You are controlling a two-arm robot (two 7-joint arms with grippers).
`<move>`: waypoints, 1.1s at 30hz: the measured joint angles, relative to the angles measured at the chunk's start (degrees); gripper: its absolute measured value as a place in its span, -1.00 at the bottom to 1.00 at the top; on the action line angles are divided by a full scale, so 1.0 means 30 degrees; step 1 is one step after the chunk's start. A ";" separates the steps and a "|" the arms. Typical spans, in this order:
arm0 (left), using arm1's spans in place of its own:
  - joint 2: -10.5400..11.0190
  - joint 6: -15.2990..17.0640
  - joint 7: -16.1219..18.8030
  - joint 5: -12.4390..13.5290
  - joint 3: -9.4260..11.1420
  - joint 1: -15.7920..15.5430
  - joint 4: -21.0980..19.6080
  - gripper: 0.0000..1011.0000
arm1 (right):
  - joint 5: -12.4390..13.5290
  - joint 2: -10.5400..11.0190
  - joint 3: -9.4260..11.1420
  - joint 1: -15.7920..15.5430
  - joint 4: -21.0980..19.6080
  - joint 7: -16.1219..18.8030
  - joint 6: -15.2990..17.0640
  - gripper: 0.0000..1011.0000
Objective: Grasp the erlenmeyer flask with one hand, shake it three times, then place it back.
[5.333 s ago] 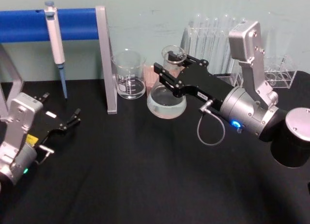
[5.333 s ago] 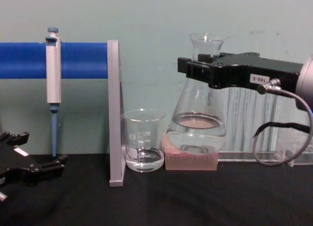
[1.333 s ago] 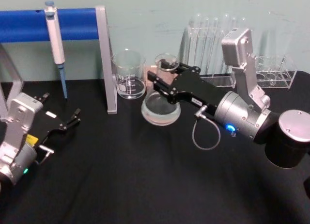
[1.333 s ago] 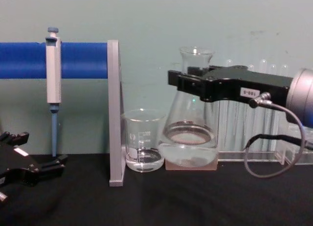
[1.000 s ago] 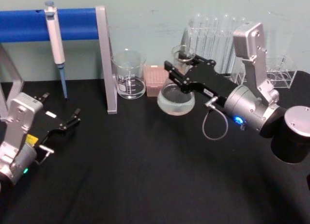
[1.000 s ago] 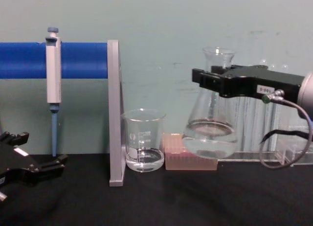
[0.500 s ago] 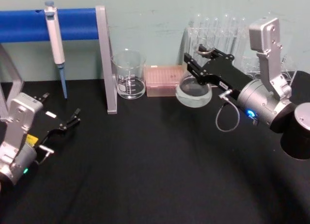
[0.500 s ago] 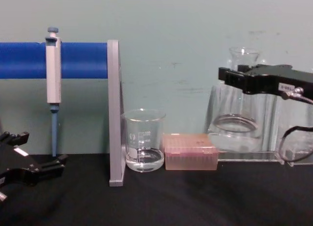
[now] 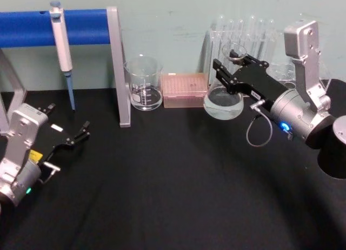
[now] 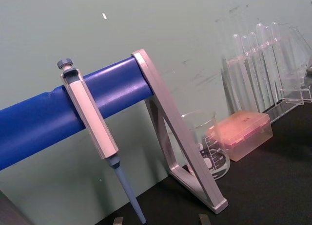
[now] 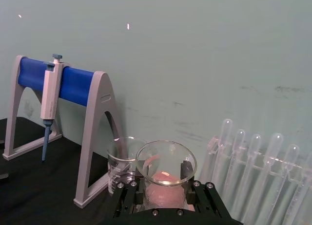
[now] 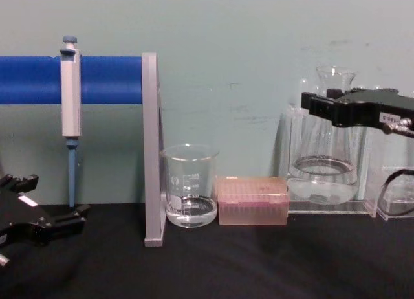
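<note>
Black table (image 9: 162, 179) — flask (image 9: 223, 104) in right pincer (image 9: 232, 60), moved rightward.

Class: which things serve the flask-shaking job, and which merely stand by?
In use: clear glass conical flask; black right gripper, shut on its neck.
Standing by: clear glass beaker; pink box; white pipette on blue stand; test tubes; left gripper, parked.
</note>
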 joint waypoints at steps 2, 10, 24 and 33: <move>-0.0001 0.0000 -0.0002 0.0000 0.0000 0.0001 0.0000 0.98 | -0.0052 -0.0063 0.0005 -0.0044 -0.0063 0.0101 0.0042 -0.10; 0.0000 -0.0001 -0.0001 0.0001 0.0000 0.0000 0.0000 0.98 | -0.0125 -0.0205 -0.0189 -0.0242 -0.0418 0.0519 0.0171 -0.10; 0.0001 0.0000 -0.0001 0.0000 -0.0001 0.0001 0.0000 0.98 | 0.0144 -0.0164 -0.1488 -0.0512 -0.1378 0.1951 0.0385 -0.10; 0.0000 0.0000 -0.0001 0.0001 0.0000 0.0001 0.0000 0.98 | 0.0610 0.0148 -0.2589 -0.0585 -0.1975 0.3056 0.0415 -0.10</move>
